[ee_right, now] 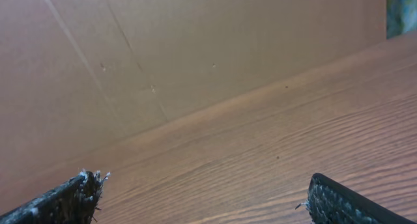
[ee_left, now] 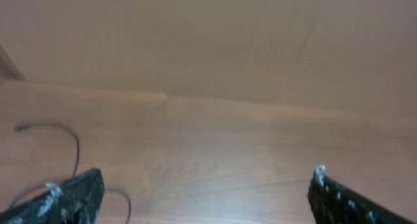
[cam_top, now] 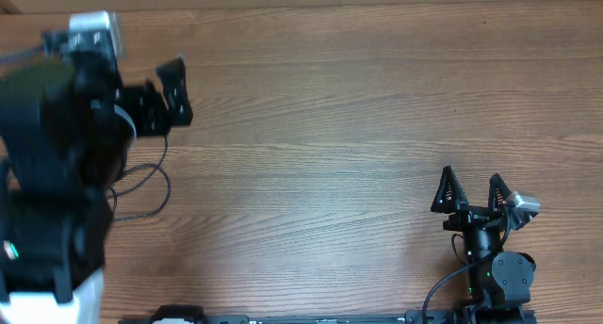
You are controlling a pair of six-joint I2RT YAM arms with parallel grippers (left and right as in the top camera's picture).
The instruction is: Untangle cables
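Two pairs of fingers show, both spread wide with nothing between them. The left fingers [cam_top: 175, 93] hang over the far left part of the desk [cam_top: 330, 126], tilted towards its back edge. Their own camera shows one dark pad at each lower corner and bare wood in the gap, which reads to me as an open approach rather than a grasp. The cables [cam_top: 169, 187] lie at the left side of the desk, just on the near side of those fingers. They are thin black strands in loose curves, and part of them runs under the bulk of the left arm, so from above I cannot tell how many there are or whether they cross. In the left wrist view one strand arcs away from the left pad and ends in a small plug lying flat on the wood. It appears to pass close by or under that pad, but I cannot tell whether they touch.

The right fingers [cam_top: 446, 190] sit low at the near right, well apart from the cables and pointed at the back wall; I take this as a parked pose that leaves the left side free. Judging by the slack, the work is barely begun. The next move probably calls for lowering the open left fingers onto a strand clear of any crossing; a thin wire lying flat may slip out as they close.
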